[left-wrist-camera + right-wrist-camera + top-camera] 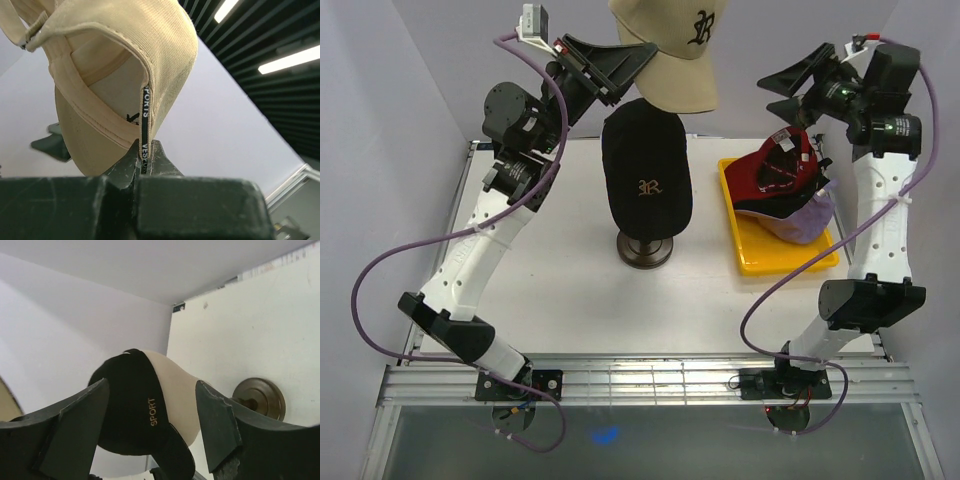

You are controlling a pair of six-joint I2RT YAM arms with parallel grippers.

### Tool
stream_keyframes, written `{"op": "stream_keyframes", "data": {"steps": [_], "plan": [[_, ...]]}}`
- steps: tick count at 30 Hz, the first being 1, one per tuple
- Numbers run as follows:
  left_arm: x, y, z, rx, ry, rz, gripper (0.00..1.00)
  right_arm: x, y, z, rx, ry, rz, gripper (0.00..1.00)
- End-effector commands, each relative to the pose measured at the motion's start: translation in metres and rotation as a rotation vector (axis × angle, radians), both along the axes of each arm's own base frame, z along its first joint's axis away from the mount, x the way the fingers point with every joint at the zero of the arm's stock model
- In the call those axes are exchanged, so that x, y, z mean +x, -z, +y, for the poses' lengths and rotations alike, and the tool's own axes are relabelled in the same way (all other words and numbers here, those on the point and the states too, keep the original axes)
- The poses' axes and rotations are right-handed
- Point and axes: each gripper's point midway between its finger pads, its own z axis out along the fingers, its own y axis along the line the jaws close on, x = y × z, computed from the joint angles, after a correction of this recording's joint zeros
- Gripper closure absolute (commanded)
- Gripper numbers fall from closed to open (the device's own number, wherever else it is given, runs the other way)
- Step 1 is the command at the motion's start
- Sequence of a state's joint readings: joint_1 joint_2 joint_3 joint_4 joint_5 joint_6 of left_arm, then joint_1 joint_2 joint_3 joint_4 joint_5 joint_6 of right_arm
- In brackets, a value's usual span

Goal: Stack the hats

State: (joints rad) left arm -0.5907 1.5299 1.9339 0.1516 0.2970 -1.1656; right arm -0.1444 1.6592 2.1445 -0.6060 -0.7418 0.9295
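Observation:
A tan hat (682,50) with a dark "R" hangs high at the back, and my left gripper (642,62) is shut on its rim. The left wrist view shows that tan hat (125,60) pinched by its edge band between the closed jaws of the left gripper (142,156). Below it a black hat (646,168) with a gold "R" sits on a beige mannequin head. My right gripper (772,92) stands open in the air right of both, holding nothing. In its wrist view the right gripper (150,422) frames the black hat (127,407) from a distance.
A yellow tray (790,262) at the right holds a red hat (778,172) on top of a lavender hat (812,216). The mannequin head (184,392) stands on a dark round base (645,250) mid-table. Grey walls close in the back and sides.

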Motion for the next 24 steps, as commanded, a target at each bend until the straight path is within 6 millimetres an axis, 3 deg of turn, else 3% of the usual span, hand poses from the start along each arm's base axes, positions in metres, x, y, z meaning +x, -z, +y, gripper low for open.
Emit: {"op": "stream_keyframes", "data": {"steps": [1,2,3,5,6,10,15,18,21,24], "plan": [[-0.007,-0.027,0.032,-0.188,0.057,0.055,1.00,-0.007,0.007,0.003,-0.153,0.114,-0.049,0.25],[-0.004,-0.031,0.042,-0.225,0.061,0.039,1.00,-0.007,0.012,0.003,-0.178,0.118,-0.036,0.24],[0.005,-0.020,0.041,-0.229,0.083,0.076,1.00,-0.010,-0.001,0.005,-0.189,0.127,-0.068,0.23],[0.009,-0.019,0.049,-0.295,0.143,0.119,1.00,-0.015,-0.010,0.018,-0.185,0.092,-0.101,0.21],[0.018,-0.007,0.048,-0.303,0.156,0.166,1.00,-0.018,-0.011,0.024,-0.166,0.071,-0.099,0.21],[0.031,0.004,0.065,-0.408,0.187,0.254,1.00,-0.031,-0.020,0.060,-0.172,0.019,-0.126,0.21],[0.043,0.007,0.084,-0.470,0.188,0.326,1.00,-0.016,0.004,0.052,-0.239,0.094,-0.052,0.22],[0.050,0.013,0.090,-0.496,0.181,0.360,1.00,-0.013,0.004,0.058,-0.308,0.116,-0.064,0.21],[0.054,0.017,0.090,-0.497,0.188,0.376,1.00,-0.023,0.002,0.079,-0.204,-0.006,-0.057,0.20],[0.054,0.024,0.089,-0.497,0.197,0.387,1.00,-0.039,-0.017,0.096,-0.053,-0.090,-0.099,0.20]]}}
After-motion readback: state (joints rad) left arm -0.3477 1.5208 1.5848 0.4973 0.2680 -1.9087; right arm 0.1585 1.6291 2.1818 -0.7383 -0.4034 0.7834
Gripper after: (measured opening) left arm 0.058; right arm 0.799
